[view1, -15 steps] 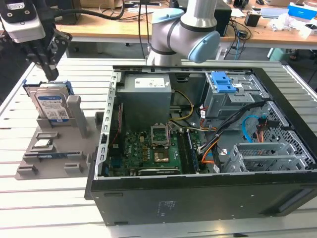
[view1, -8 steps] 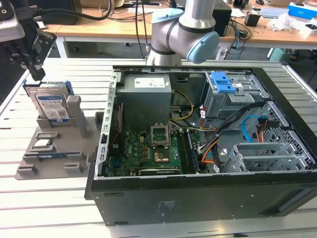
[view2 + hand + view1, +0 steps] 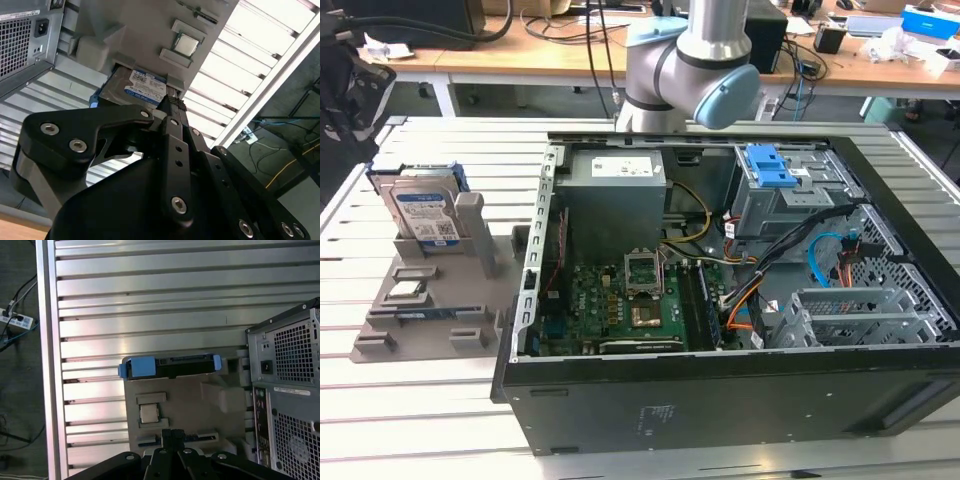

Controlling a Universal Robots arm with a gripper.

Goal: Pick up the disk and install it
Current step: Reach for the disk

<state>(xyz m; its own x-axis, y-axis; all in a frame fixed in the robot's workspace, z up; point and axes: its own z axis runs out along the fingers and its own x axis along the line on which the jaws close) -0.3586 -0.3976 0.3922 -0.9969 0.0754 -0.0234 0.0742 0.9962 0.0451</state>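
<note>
Exterior view, left of frame: the disk [image 3: 424,215] stands upright on edge in a slot of the grey holder [image 3: 430,310]. Its label faces the camera and its blue frame shows at the edges. The holder rests on the slatted metal table [image 3: 410,420], just beside the open computer case [image 3: 720,410].

Upper centre: the arm [image 3: 690,60] rises behind the case, above the power supply box [image 3: 615,185]. The motherboard [image 3: 620,300] lies on the case floor.

Right: a drive cage with a blue latch [image 3: 770,165].

First wrist view: the gripper [image 3: 172,434] hangs over the holder, clear of the disk, fingertips together with nothing between them. A small square chip [image 3: 148,413] sits in a holder recess.
</note>
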